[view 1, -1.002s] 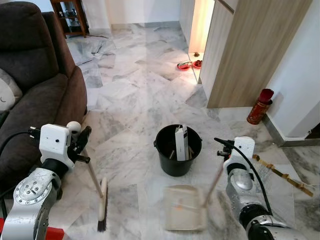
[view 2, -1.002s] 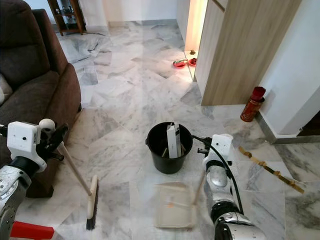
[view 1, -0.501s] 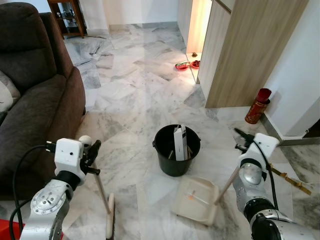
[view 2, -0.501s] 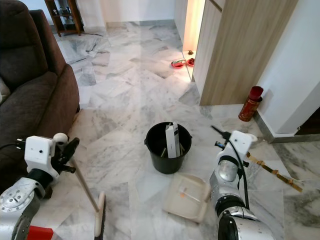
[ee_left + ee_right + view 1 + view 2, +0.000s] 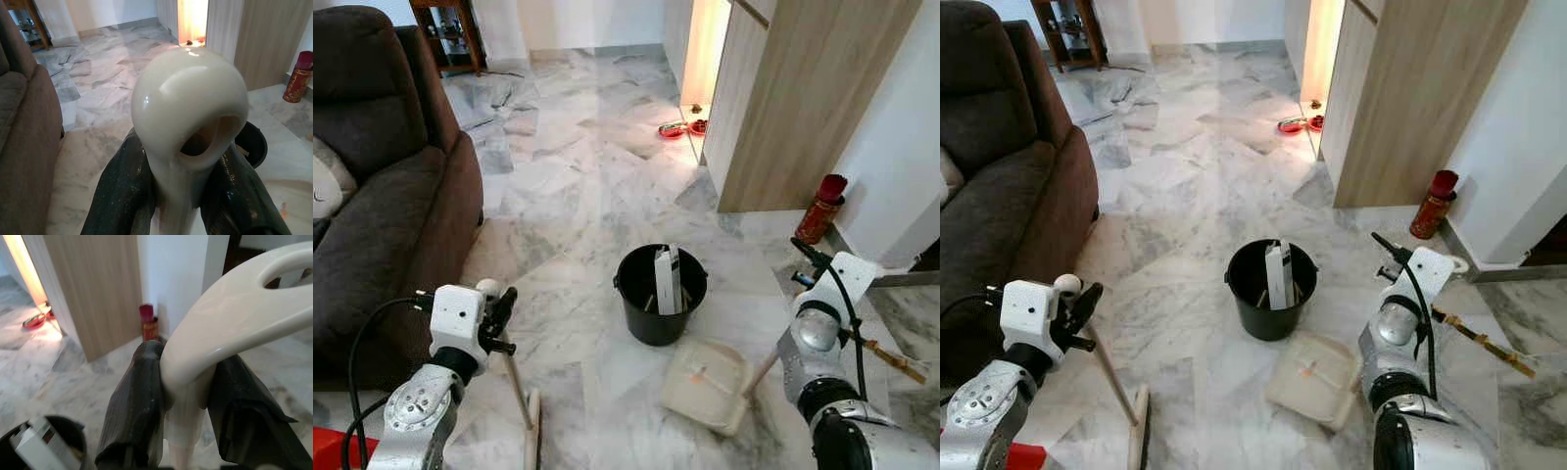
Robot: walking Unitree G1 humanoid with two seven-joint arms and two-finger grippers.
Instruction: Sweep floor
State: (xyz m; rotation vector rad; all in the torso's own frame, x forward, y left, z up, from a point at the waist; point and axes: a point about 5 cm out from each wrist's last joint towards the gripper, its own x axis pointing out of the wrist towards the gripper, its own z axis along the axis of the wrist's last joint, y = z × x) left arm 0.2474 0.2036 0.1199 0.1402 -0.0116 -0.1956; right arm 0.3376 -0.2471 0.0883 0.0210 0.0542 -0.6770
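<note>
While grippers clamp glossy handles, marble floor [image 5: 587, 186] looks clean.

Right gripper [image 5: 188, 426]: two black fingers [image 5: 134, 406] clamped on either side of a cream dustpan handle [image 5: 220, 328], whose looped end arched past them. Beyond: wood-grain cabinet panel [image 5: 93, 284], white wall [image 5: 171, 274], red canister [image 5: 149, 323] on the marble floor [image 5: 58, 377] at the wall's foot. Black bucket [image 5: 68, 443] at the near corner held a white box [image 5: 36, 445]. A red bowl [image 5: 34, 320] sat far off.

Bucket [image 5: 661, 294] between broom [image 5: 530, 436], left, and dustpan [image 5: 710, 384], right.
</note>
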